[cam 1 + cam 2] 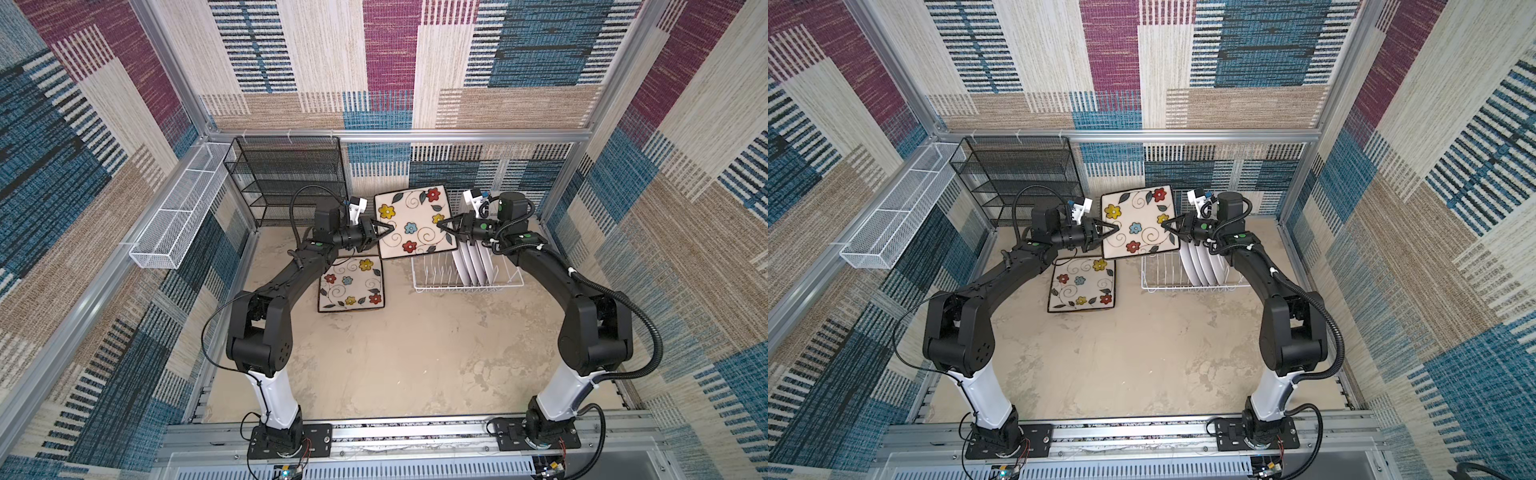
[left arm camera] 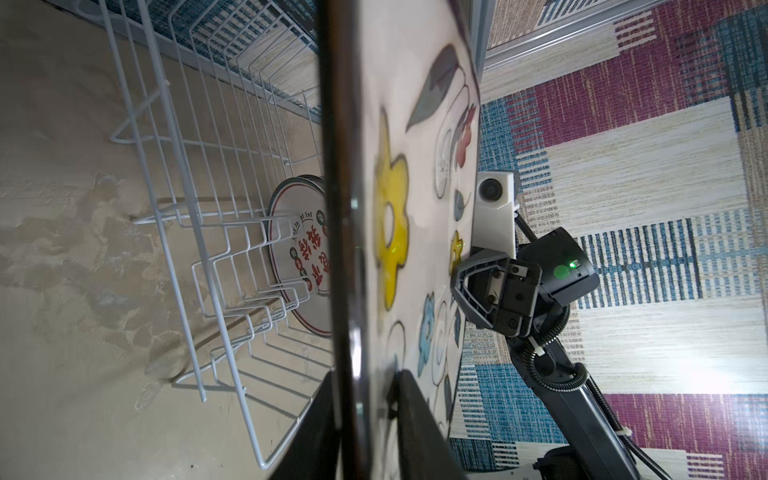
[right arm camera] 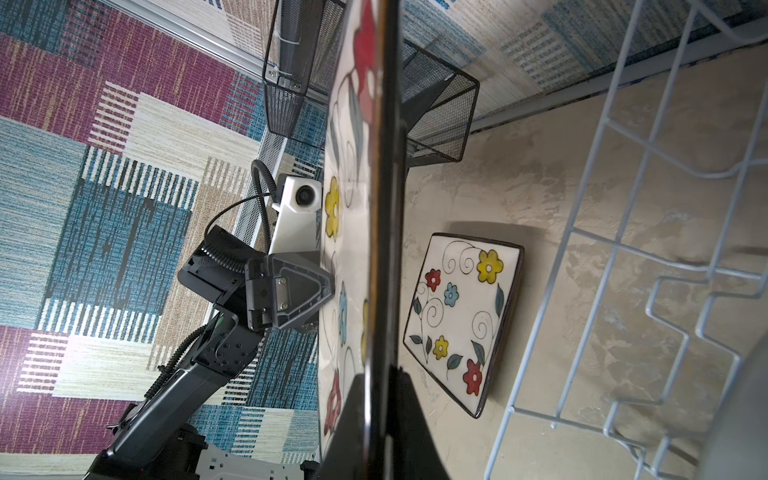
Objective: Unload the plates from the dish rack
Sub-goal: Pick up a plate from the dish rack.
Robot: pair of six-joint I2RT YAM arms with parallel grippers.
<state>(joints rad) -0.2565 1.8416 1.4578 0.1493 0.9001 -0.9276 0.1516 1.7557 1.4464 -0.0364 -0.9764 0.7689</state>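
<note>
Beside the white wire dish rack (image 1: 432, 276), left end effector is closing on one edge and right end effector clamps the opposite edge of the raised square cream flowered plate (image 1: 411, 216). An uneven release could drop it onto the matching plate (image 1: 351, 284) lying nearby. Only the left wrist view shows the printed face of a racked round white plate (image 2: 299, 257).

1. Both top views are bright and evenly lit from above; shadows on the table (image 1: 374, 353) are soft.
2. The wrist views are dimmer, with a white glare patch on the wall (image 2: 715, 374).
3. There the plate (image 2: 419, 249), close to the lens, is blurred; small highlights dot its dark rim.
4. The rack (image 2: 216, 216) casts thin shadows; its wires look slightly bowed near the edges.
</note>
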